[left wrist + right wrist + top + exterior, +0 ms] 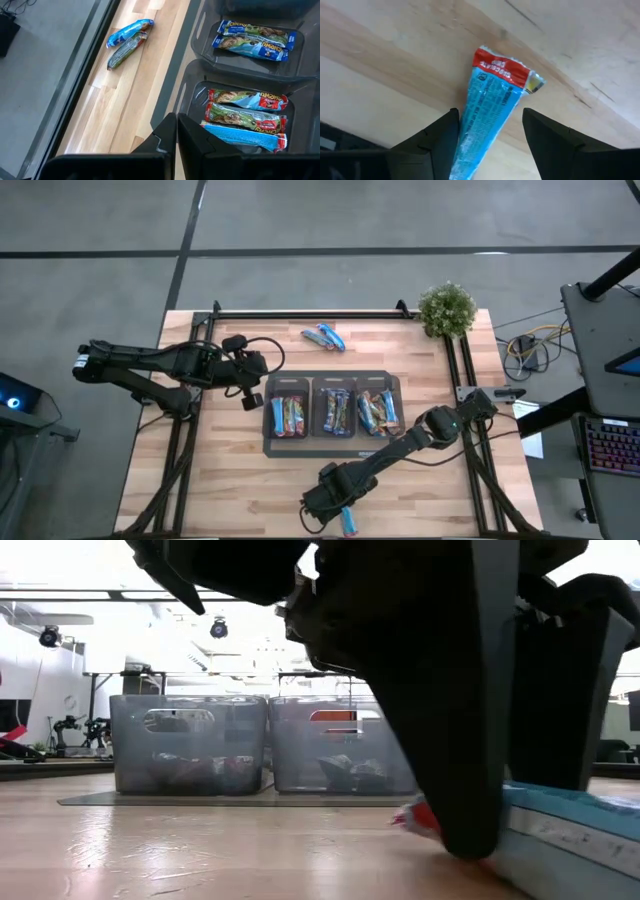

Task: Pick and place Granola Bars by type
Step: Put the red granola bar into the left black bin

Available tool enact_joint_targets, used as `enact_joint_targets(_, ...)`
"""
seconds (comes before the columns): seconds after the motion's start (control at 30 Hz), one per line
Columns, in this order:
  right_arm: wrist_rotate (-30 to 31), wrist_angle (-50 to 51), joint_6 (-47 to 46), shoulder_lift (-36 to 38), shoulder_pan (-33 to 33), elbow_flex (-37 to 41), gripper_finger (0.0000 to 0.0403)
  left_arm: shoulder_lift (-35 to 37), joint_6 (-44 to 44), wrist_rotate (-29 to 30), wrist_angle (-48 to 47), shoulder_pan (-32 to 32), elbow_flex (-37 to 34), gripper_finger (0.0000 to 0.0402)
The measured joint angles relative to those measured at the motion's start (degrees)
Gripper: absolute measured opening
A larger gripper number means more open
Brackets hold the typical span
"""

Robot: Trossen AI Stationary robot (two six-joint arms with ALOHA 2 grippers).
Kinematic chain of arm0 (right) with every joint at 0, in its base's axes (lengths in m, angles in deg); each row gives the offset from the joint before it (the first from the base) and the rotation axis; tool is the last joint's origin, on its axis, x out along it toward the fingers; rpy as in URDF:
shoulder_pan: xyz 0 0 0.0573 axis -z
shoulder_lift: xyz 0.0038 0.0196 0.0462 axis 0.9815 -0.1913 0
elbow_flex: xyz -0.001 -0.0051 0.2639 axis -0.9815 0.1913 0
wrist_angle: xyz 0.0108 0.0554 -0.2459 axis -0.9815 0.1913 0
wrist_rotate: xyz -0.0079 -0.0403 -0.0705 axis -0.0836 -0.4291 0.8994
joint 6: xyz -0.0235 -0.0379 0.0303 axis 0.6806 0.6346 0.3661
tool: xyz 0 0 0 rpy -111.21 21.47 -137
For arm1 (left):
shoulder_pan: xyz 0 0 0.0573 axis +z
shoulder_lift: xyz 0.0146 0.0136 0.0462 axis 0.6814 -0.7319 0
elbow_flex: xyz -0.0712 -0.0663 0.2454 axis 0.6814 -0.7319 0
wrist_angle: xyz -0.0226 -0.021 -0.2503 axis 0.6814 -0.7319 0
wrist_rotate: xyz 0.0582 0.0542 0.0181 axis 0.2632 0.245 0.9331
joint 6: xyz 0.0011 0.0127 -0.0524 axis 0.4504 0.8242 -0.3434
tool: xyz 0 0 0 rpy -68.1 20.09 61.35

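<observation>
Granola Bars lie in three places on the desk (230, 480). Nearest, one light blue bar (487, 107) with a red end lies flat at the near edge, between the parted jaws of the right gripper (490, 132), which straddle it with a fingertip (470, 830) down at desk level; whether they press the wrapper I cannot tell. Farther back, sorted bars fill the three compartments of the grey tray (332, 438). The left gripper (176, 131) hangs by the tray's left end, jaws closed on nothing. Farthest, two loose bars (325, 336) lie beyond the tray, well to the left of a small plant (446, 308).
</observation>
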Motion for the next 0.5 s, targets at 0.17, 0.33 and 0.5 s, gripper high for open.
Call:
enact_joint_targets(0.17, -1.5, 0.2, -1.9, 0.0, 0.0, 0.5, 0.021, 0.0, 0.0, 0.0, 0.0, 0.0, 0.0, 0.0)
enact_joint_targets(0.33, -1.9, 0.2, -4.4, 0.0, -0.1, 1.7, 0.021, 0.0, 0.1, 0.0, 0.0, 0.0, 0.0, 0.0)
enact_joint_targets(0.5, -1.9, 0.1, -6.3, 0.0, -0.1, 1.8, 0.021, 0.0, 0.2, 0.0, 0.0, 0.0, 0.0, 0.0)
